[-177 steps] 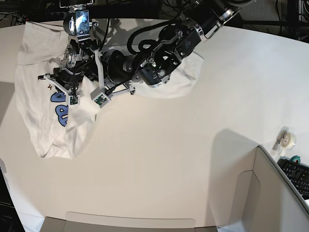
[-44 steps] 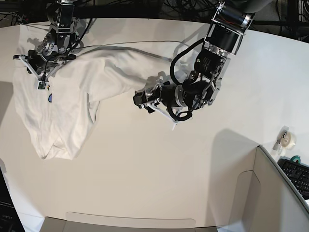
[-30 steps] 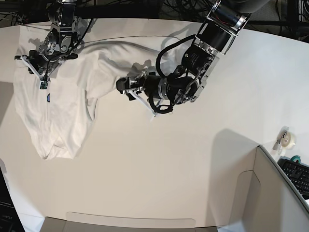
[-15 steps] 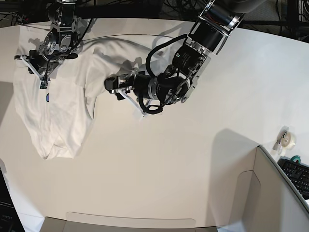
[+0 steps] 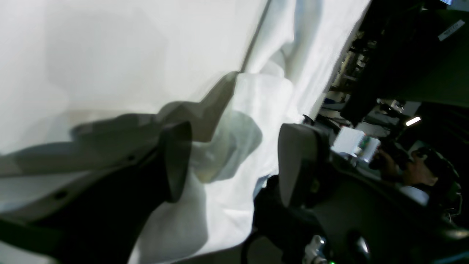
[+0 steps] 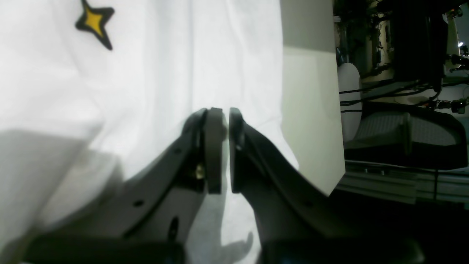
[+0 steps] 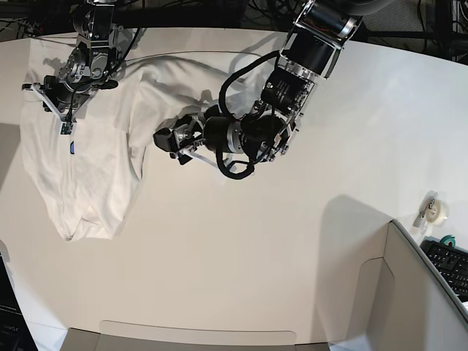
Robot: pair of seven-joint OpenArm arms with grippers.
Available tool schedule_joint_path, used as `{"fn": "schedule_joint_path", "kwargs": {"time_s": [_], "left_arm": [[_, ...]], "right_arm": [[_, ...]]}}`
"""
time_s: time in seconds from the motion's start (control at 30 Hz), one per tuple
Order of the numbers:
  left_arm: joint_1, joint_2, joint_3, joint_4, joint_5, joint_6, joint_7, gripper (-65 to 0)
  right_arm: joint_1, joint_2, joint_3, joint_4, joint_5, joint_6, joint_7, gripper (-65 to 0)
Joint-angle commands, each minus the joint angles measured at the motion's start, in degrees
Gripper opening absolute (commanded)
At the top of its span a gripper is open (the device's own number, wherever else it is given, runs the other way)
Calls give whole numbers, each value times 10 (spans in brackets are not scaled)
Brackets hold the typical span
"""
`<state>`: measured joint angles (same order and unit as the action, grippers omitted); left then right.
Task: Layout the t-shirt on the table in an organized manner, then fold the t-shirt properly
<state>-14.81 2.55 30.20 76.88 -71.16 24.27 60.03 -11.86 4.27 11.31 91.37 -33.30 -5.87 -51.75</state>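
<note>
Big white tabletop (image 7: pixel 292 241) w/ curved far edge, soft shadows on it at left and lower right. Beyond far edge: dark area w/ black cables (image 7: pixel 409 22) and frame bars. Grey cardboard box wall (image 7: pixel 417 292) at table's near-right corner, another low grey panel (image 7: pixel 197 338) along near edge. Tape roll (image 7: pixel 436 210) near right edge, black keyboard (image 7: pixel 450 265) just behind box wall. Left wrist view: dim room beyond, a lit strip light (image 5: pixel 413 121), seated person (image 5: pixel 428 176), blurred.
</note>
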Motion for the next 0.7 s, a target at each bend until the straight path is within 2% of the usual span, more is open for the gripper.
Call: {"fn": "schedule_joint_path", "kwargs": {"time_s": [0.0,0.33,0.5,0.57,0.67], "left_arm": [[-12,7,2,9,-48,31,22,-270],[-9,9,3,11,-50,30,22,-270],[-10,8,15,12,-105,28,23,-290],[-11,8,27,12,-114,11,22,-300],[-12,8,29,12,-112,-35,19,-310]], "right_arm": [[-9,-8,-5,-7,68,35,-37,-596],[-9,-8,-5,-7,68,35,-37,-596],[-9,-8,-5,-7,68,35,-37,-596],[-9,-8,-5,-8,68,35,-37,-596],[-9,-8,-5,-8,68,35,-37,-596]]}}
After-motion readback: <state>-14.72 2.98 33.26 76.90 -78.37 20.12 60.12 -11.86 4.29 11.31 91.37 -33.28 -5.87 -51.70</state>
